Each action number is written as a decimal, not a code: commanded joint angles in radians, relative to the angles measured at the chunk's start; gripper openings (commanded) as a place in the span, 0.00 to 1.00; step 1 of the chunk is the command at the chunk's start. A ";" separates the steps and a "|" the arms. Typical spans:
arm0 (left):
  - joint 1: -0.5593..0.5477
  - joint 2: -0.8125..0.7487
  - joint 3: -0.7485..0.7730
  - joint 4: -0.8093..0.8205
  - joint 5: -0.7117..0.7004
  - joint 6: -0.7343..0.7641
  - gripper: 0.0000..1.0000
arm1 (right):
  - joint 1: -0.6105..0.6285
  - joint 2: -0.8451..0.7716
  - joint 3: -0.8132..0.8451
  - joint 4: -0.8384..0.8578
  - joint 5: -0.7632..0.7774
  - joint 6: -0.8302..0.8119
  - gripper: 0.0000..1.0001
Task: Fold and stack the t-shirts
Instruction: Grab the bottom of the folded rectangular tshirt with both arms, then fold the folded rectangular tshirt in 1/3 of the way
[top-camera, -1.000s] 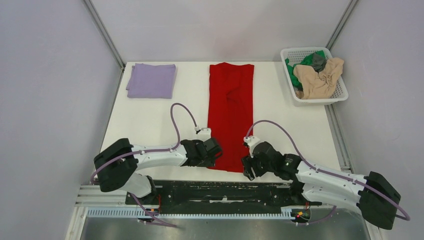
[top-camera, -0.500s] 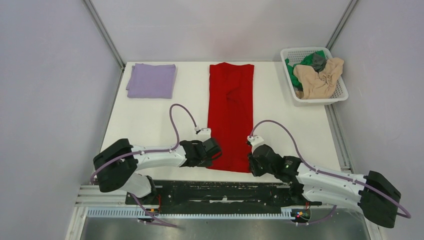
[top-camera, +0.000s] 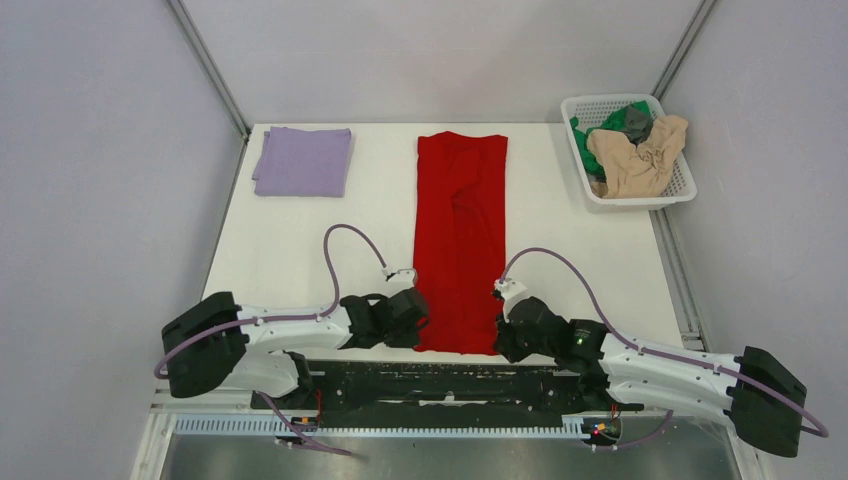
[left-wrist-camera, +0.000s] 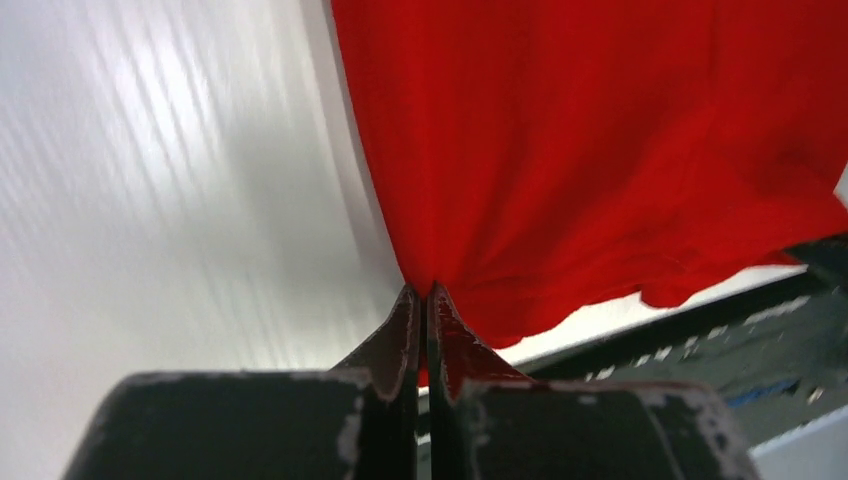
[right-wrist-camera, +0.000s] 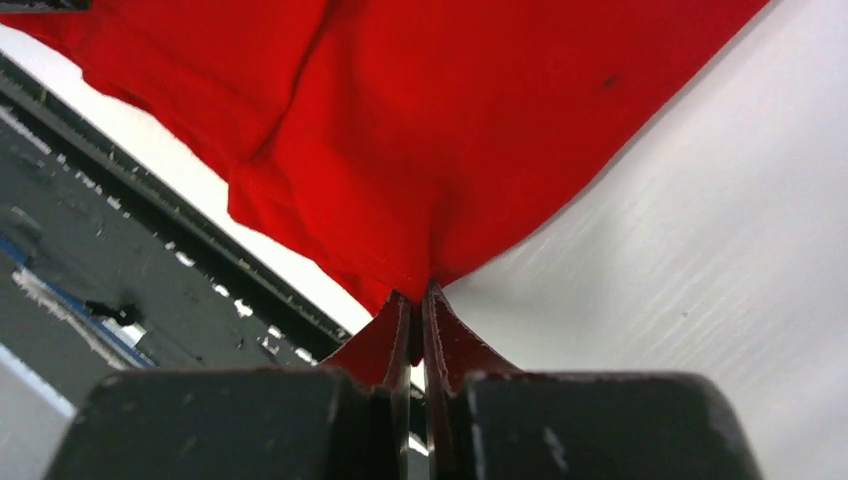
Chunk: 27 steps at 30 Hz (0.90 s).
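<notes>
The bright red soft cloth t-shirt (top-camera: 460, 230), folded into a long strip, lies down the middle of the white desk (top-camera: 300, 250), its hem at the near edge. It looks light, limp and prone to sag, so both near corners are the places to hold. The left tool (left-wrist-camera: 422, 300) is pressed together on the near-left hem corner, the right tool (right-wrist-camera: 412, 300) on the near-right one. Bare desk flanks the strip. The pale lavender folded shirt (top-camera: 303, 160) fills the far-left corner, the white plastic mesh basket (top-camera: 640, 203) of crumpled shirts (top-camera: 640, 150) the far-right.
</notes>
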 joint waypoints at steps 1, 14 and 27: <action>-0.064 -0.103 -0.062 -0.149 0.043 -0.081 0.02 | 0.037 -0.026 -0.031 -0.112 -0.046 0.048 0.03; -0.073 -0.192 0.061 -0.138 0.047 0.001 0.02 | 0.050 -0.067 0.113 -0.137 0.020 -0.007 0.00; 0.244 -0.038 0.262 -0.021 0.021 0.239 0.02 | -0.208 0.190 0.384 0.024 0.192 -0.254 0.00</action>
